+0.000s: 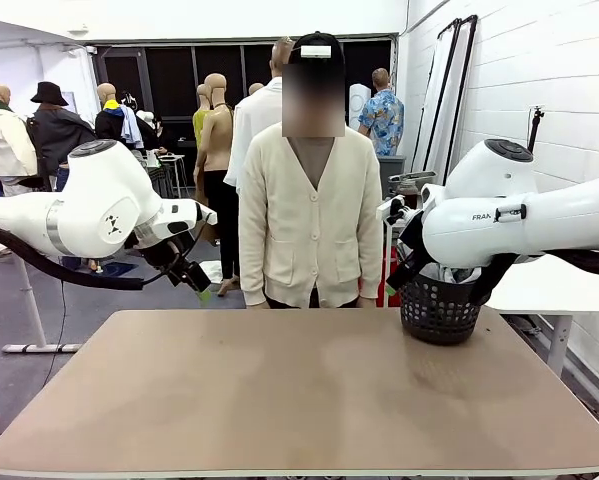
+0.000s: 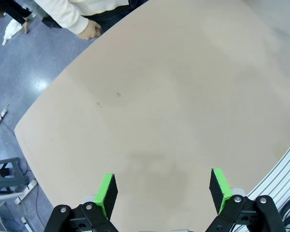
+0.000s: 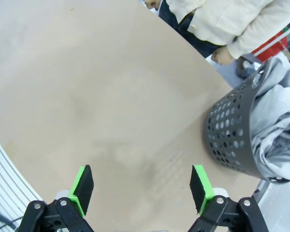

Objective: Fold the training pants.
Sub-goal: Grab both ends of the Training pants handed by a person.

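Your left gripper (image 2: pixel 164 191) and right gripper (image 3: pixel 141 186) both hang spread wide over the table (image 1: pixel 279 400), nothing pinched. The training pants (image 3: pixel 275 121) sit bundled in the basket (image 1: pixel 439 312) at the table's two o'clock, so you'll need them out and flat first.

Table (image 1: pixel 279 400): one wide flat top in light brown, matt, with rounded corners and a thin pale edge along the near side.
Table surface, left wrist view (image 2: pixel 183 87): even beige, with two small dark specks (image 2: pixel 118 94) close together and a faint darker patch nearer the camera.
Basket (image 1: pixel 439 312): round, dark grey plastic, walls pierced with rows of holes; it stands upright on the table's far right part, near the far edge.
Basket, right wrist view (image 3: pixel 232 135): its base rests on the tabletop, and a dotted shadow lies just beside it.
Floor (image 2: pixel 38 72): glossy grey-blue, beyond the table's edge.
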Robot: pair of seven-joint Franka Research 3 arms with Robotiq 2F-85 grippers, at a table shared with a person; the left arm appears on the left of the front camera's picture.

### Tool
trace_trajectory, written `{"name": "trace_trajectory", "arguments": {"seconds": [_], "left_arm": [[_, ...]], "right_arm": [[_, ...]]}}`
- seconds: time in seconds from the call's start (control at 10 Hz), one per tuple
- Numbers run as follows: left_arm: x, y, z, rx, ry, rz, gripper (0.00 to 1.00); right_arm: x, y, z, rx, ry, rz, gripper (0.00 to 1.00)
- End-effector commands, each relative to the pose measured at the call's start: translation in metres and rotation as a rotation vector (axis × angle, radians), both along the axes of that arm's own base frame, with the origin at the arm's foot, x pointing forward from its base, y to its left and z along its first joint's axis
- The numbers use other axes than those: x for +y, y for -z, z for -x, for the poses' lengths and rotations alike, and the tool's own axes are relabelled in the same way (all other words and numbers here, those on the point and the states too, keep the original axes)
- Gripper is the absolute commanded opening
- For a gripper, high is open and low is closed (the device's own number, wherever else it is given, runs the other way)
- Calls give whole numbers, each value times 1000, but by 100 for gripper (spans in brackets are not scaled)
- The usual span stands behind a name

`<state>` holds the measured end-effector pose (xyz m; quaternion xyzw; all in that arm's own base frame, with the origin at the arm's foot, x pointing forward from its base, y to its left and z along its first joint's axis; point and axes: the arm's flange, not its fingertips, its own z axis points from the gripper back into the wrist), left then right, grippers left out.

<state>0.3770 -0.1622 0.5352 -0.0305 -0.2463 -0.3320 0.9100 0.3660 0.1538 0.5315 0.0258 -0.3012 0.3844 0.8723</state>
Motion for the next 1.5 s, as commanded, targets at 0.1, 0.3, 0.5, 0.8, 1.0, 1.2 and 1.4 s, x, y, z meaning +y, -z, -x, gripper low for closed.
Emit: {"name": "trace_trajectory", "arguments": {"seconds": [0.1,0.3,0.5,0.8,1.0,1.2,1.4], "left_arm": [[3,-8,6,-4,25,3,100],[4,-6,6,-1,28,18,100],[1,-6,4,-11,7,3,100],[1,-6,4,-11,7,3,100],[1,-6,4,-11,7,3,100],[1,-6,4,-11,7,3,100],[1,-6,4,-11,7,3,100]], "right_arm": [[-2,-3,-3,9,-30,-12,100],[-1,-2,-4,12,-17,-9,100],[0,0,0,0,0,0,100],[0,0,0,0,0,0,100],[0,0,0,0,0,0,100],[0,0,0,0,0,0,100],[0,0,0,0,0,0,100]]}}
